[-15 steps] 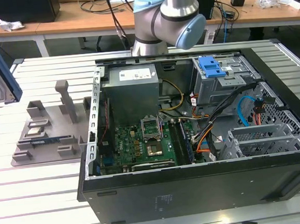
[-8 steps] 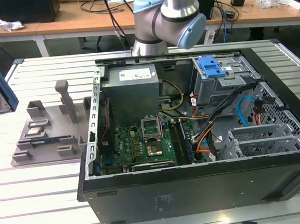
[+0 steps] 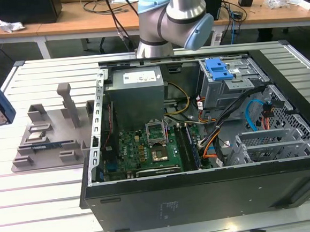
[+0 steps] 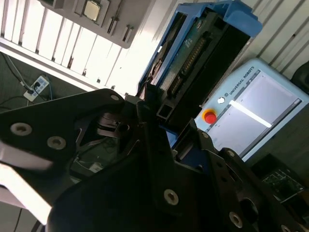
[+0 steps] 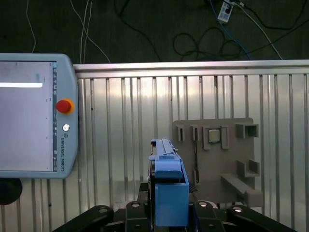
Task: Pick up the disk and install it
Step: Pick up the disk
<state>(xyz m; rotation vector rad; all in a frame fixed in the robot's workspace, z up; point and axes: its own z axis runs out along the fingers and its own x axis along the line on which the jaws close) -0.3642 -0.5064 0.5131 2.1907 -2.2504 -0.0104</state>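
Nearest the cameras, the gripper (image 5: 167,216) had its black fingers (image 4: 150,104) pressed in on the disk (image 5: 166,166), pinching it edge-on by the blue plastic frame, so that it stood up out of the jaws. In the second wrist view the disk (image 4: 205,60) showed its dark underside with a row of connector pins, the blue frame running round it.

It looked stiff and fairly dense for its bulk, and likely to take harm from a knock. The bare metal faces would probably be slick, and the board and connector were no place for pressure. The long sides of the frame seemed the soundest hold, which was how the fingers had it.

Beyond the disk lay the slatted metal table (image 5: 120,121). On it sat the grey fixture tray (image 5: 231,154), and the disk hung clear above the slats just beside that tray, between it and the teach pendant (image 5: 29,116), which lay well apart from the tray.

In the exterior view the open computer case (image 3: 204,198) stood just beside the tray (image 3: 45,151), on the exterior view's right of it. A blue bracket (image 3: 218,69) sat in the case's far corner, well apart from the tray, and the robot arm (image 3: 173,12) rose behind the case
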